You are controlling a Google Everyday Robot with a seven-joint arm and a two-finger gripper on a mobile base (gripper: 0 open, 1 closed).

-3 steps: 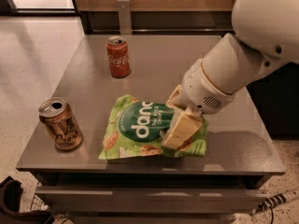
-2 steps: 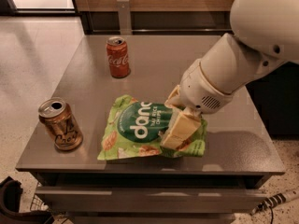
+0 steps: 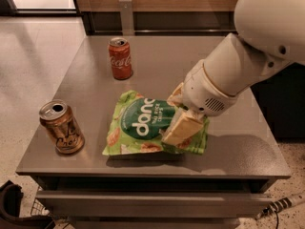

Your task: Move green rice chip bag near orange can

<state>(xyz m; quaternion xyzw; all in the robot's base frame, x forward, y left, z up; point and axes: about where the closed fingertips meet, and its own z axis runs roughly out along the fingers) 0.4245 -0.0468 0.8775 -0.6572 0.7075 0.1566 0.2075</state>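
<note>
The gripper point(image 3: 170, 117), its hold impossible to tell, sits on the right of the green rice chip bag point(image 3: 140, 125), which may slip free or topple the orange can point(image 3: 62, 128) at lower left.

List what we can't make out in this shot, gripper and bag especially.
Camera view:
- Grasp: the gripper sits over the green rice chip bag at its right side; the wrist hides any hold.
- Bag's right part: under the gripper.
- The arm: cut off by top and right edges.
- The orange can: far side faces away.
</note>
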